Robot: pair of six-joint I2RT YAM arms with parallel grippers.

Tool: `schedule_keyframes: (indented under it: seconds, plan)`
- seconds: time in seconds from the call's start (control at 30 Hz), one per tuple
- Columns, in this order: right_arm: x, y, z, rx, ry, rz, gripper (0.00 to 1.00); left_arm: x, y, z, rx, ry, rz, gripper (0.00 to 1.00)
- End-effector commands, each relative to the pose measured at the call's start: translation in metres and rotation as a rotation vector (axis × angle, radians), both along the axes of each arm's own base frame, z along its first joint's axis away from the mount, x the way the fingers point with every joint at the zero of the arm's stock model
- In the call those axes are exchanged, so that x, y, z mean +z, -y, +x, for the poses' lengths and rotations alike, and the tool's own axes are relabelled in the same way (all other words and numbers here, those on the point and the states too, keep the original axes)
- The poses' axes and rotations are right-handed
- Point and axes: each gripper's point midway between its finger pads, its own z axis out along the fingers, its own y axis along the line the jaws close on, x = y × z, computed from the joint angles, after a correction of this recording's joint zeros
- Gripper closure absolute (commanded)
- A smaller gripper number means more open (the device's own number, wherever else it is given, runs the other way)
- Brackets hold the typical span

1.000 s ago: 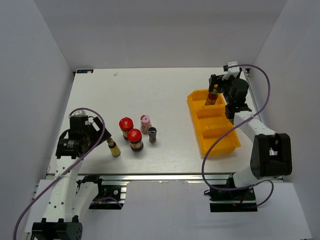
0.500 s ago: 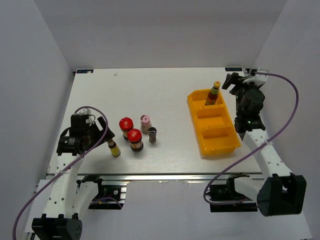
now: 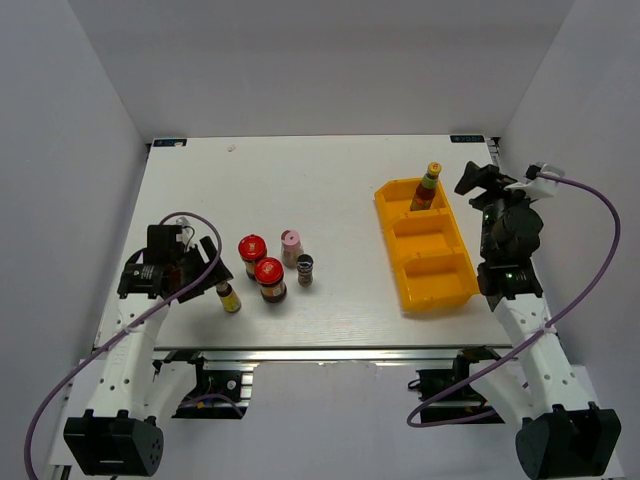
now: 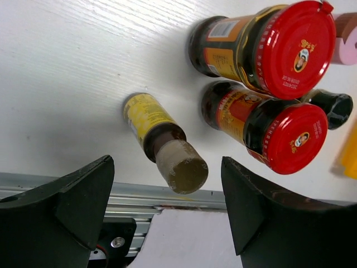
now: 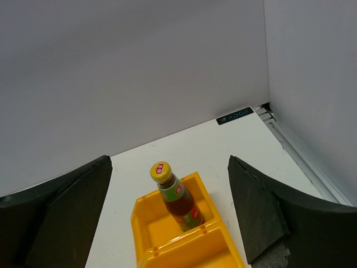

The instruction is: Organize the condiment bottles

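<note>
Seen from above, a white surface point(image 3: 330, 190) carries five condiment containers clustered near the left arm: two red-lidded jars point(image 3: 252, 248) point(image 3: 269, 272), a pink-capped bottle point(image 3: 291, 244), a dark shaker point(image 3: 305, 268) and a slim brown bottle point(image 3: 228, 296). All five stand upright.

The left hand point(image 3: 205, 272) is spread wide and holds nothing. In its wrist view the brown bottle's cap shows between the fingers, untouched.

At the right, a yellow-capped sauce bottle point(image 3: 428, 188) stands in the far compartment of a yellow three-compartment tray point(image 3: 447, 292). The right hand point(image 3: 475, 182), also wide and empty, hangs just right of the tray's far end.
</note>
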Motion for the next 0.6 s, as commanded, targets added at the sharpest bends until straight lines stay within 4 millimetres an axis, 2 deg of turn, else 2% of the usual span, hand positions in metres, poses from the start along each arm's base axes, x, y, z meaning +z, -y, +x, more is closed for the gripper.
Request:
schedule_keyframes:
  seconds: [0.0,0.13,0.4,0.57]
  plan:
    - [-0.001,0.012,-0.007,-0.062,0.000,0.026,0.11,0.005,0.011,-0.001,-0.055,0.005,-0.048,0.14]
    - [-0.007,0.021,-0.012,-0.109,-0.017,0.020,0.11,-0.001,0.023,0.002,-0.095,-0.007,-0.102,0.15]
    - [-0.005,0.022,-0.016,-0.115,-0.008,0.010,0.11,-0.004,0.025,0.006,-0.105,-0.039,-0.113,0.20]
    - [-0.007,0.023,-0.016,-0.121,-0.015,0.010,0.11,-0.017,0.001,0.001,-0.016,-0.109,0.002,0.30]
